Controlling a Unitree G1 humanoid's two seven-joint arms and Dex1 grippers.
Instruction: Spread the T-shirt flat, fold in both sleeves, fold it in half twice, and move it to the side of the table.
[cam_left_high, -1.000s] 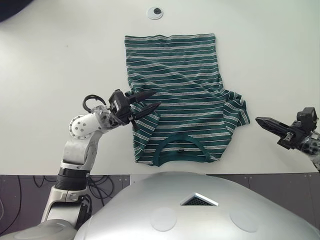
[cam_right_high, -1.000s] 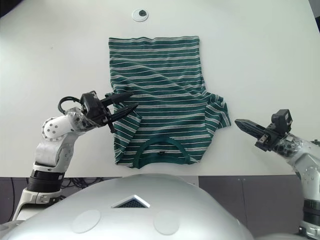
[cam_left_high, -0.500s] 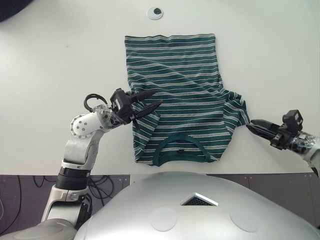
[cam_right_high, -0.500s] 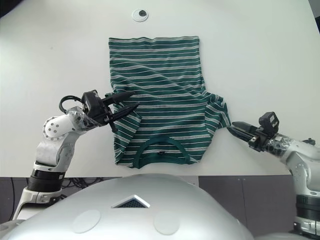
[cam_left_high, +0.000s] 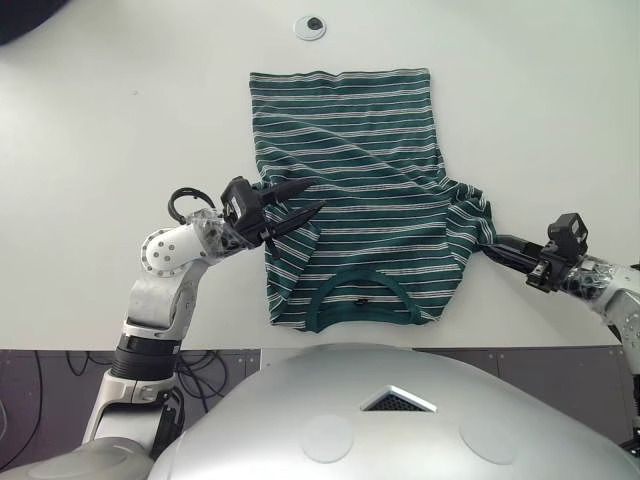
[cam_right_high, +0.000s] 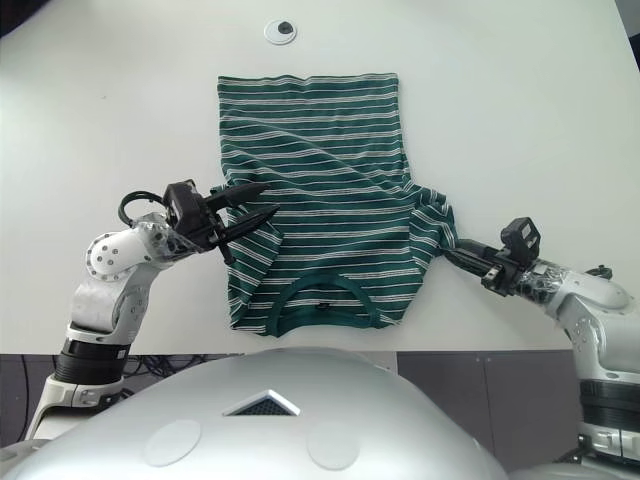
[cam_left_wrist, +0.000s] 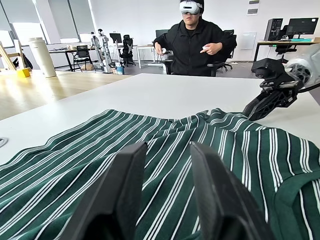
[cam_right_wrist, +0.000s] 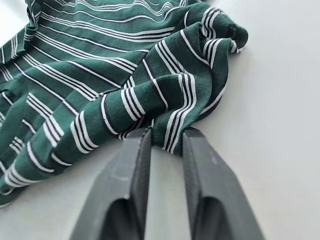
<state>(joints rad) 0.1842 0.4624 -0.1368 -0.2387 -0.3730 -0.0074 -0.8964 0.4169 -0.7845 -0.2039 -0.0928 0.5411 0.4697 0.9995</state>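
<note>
Right wrist view: the right tool (cam_right_wrist: 167, 135), fingers parted, noses the bunched sleeve (cam_right_wrist: 200, 100) of the striped T-shirt (cam_right_wrist: 100, 50); the fingers are already closing on the sleeve's edge. Left wrist view: the left tool (cam_left_wrist: 167, 150) hangs released over the T-shirt. Head view: one T-shirt mid-surface (cam_left_high: 120, 120), two tools flanking.

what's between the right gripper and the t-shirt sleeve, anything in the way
Nothing visible stands between them. The right gripper is closing, its tips at the edge of the bunched sleeve of the T-shirt.

No readable text or numbers (none legible on T-shirt (cam_left_high: 360, 200))
</note>
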